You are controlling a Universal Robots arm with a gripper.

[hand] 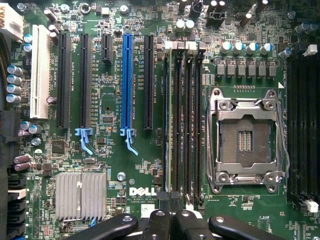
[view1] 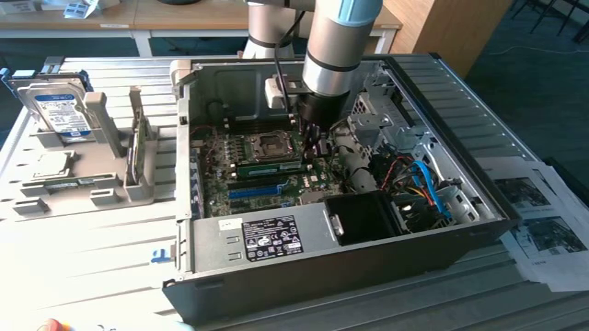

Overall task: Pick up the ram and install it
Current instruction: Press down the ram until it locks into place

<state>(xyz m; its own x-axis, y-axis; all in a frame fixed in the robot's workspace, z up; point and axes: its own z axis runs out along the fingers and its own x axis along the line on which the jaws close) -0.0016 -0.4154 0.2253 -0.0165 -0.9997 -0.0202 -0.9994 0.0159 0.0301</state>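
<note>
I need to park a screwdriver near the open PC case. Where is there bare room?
The slatted metal table is bare in front of the grey parts holder, left of the case in the exterior view. Inside is crowded: motherboard, cables, and the gripper.

Exterior high; wrist above motherboard (hand: 115,165).

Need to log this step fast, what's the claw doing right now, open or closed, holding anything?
Claw: closed, fingers together just over the memory slots on the motherboard; the memory stick looks seated in a slot, and nothing is visibly held between the fingers.
</note>
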